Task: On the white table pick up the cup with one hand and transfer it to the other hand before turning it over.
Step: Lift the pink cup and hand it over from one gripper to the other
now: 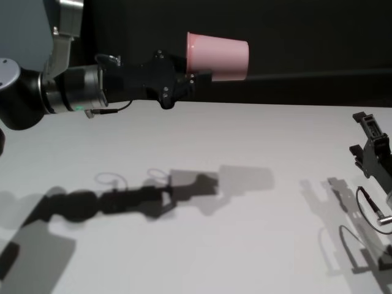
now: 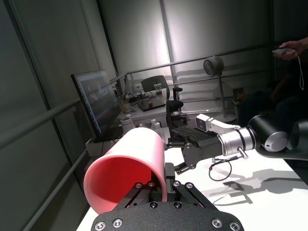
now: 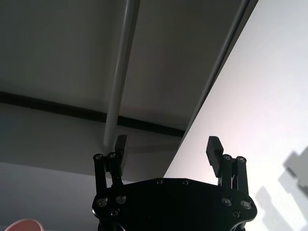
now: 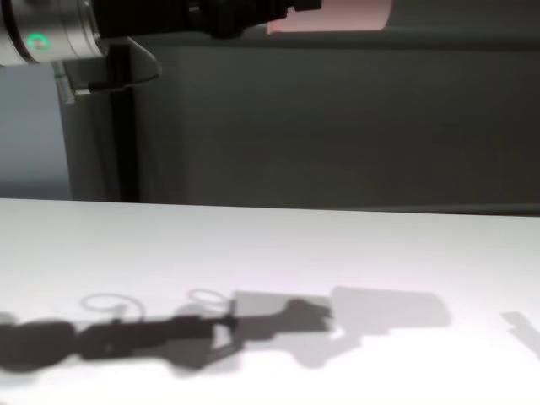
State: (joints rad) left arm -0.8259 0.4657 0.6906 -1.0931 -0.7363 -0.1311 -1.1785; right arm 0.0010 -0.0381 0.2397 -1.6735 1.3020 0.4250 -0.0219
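Currently you have the cup (image 1: pixel 217 56) off the table (image 1: pixel 245 153) and held well above it, lying on its side, its open mouth turned back toward the left arm and its base pointing toward the right side. The left end effector (image 1: pixel 195 78) is clamped narrow on the cup's rim wall at the lower edge, one finger inside the mouth and one outside, as the left wrist view shows. The right end effector (image 3: pixel 167 150) stands wide and empty, low by the table's right edge and well apart from the cup. Judged step: pickup done, handover not yet begun. For the next move you would need to bring the right end effector up level with the cup and close on its free base end, clear of the left fingers (image 2: pixel 159 185), before the left lets go; the thin rim grip may slip if bumped.
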